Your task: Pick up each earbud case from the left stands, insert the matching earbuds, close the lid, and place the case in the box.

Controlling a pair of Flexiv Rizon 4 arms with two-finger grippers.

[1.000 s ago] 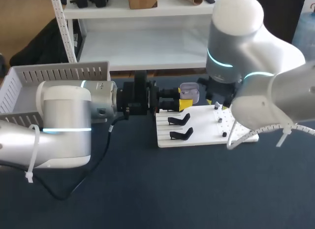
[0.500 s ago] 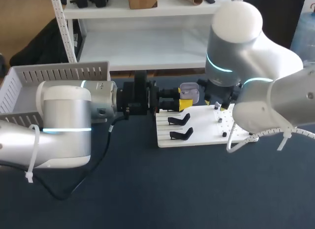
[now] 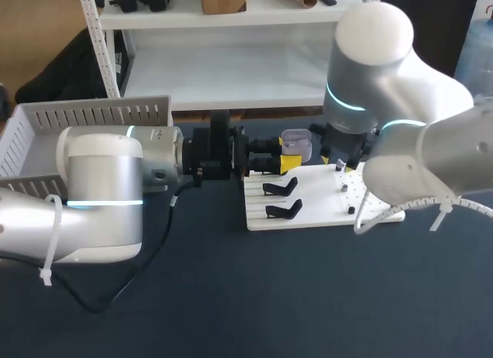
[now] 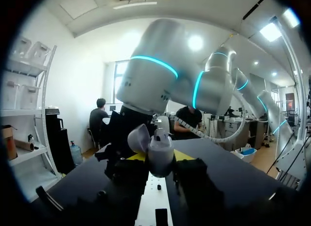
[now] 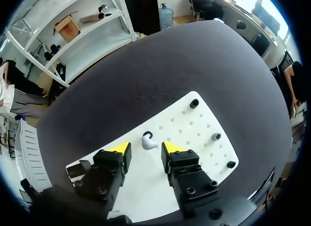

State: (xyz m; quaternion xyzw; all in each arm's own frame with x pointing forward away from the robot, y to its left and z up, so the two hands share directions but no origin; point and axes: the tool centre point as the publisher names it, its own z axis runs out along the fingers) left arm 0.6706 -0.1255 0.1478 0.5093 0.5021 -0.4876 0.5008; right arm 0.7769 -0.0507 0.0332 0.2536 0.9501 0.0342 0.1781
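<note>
The left tool (image 3: 287, 164), just above the middle of the head view, is clamped on the lower body of the earbud case (image 3: 297, 145). It holds the case in the air over the far left corner of the white board (image 3: 316, 208), which lies on the dark desk (image 3: 231, 296). In the left wrist view the case stands upright between the fingers with its lid (image 4: 139, 138) swung open.

The case looks like a small, light shell of smooth hard plastic, so it is likely slippery. Its open lid hangs on a thin hinge, which is probably its weakest part. The grip belongs on the body's two flat sides, as it is now, and never on the lid.

The right tool (image 5: 146, 148) points down at the board with its fingers spread. One earbud (image 5: 147, 140) sits in a small black holder on the board between the yellow tips, and neither tip appears to touch it. The earbud is tiny, glossy and rounded, and I judge it would squirt out under a hard or off-centre pinch. A gentle squeeze squarely across its bulb suits it best.

Two black stands (image 3: 281, 188) at the board's left are bare. The box (image 3: 92, 112) waits at the head view's upper left.
</note>
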